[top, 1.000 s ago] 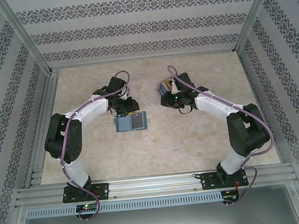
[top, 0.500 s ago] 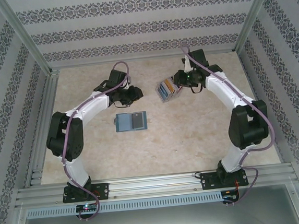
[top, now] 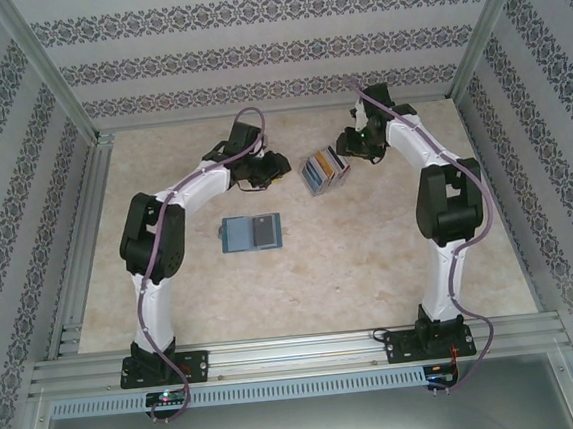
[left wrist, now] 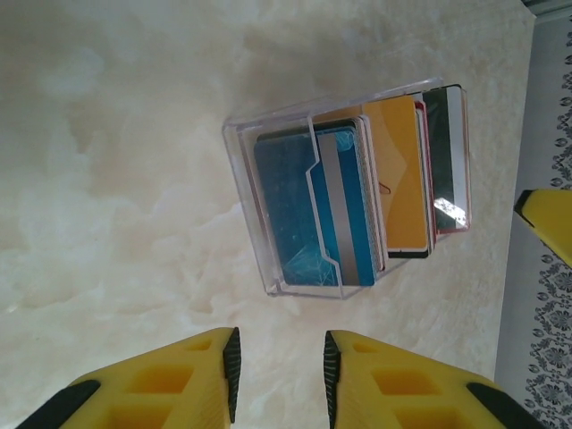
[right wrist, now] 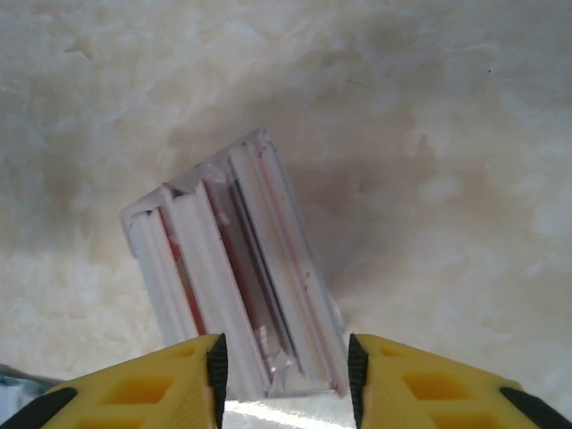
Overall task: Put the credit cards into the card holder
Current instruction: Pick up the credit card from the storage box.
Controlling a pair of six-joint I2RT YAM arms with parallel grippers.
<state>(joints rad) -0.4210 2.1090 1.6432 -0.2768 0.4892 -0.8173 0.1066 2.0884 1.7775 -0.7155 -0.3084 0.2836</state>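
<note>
From above, I see the credit cards (top: 324, 169) standing in a clear case (top: 310, 183) toward the far edge of the tabletop. They sit between the left gripper (top: 280, 167) and the right gripper (top: 346, 152). The card holder (top: 252, 233) lies flat nearer the middle, well apart from them.

On the left wrist view, my left jaws are narrowly parted and empty, short of the case.

On the right wrist view, the right jaws flank the case's end; I cannot tell whether they press it.

I judge this to be the pickup step. Next I need to draw one card out cleanly.
</note>
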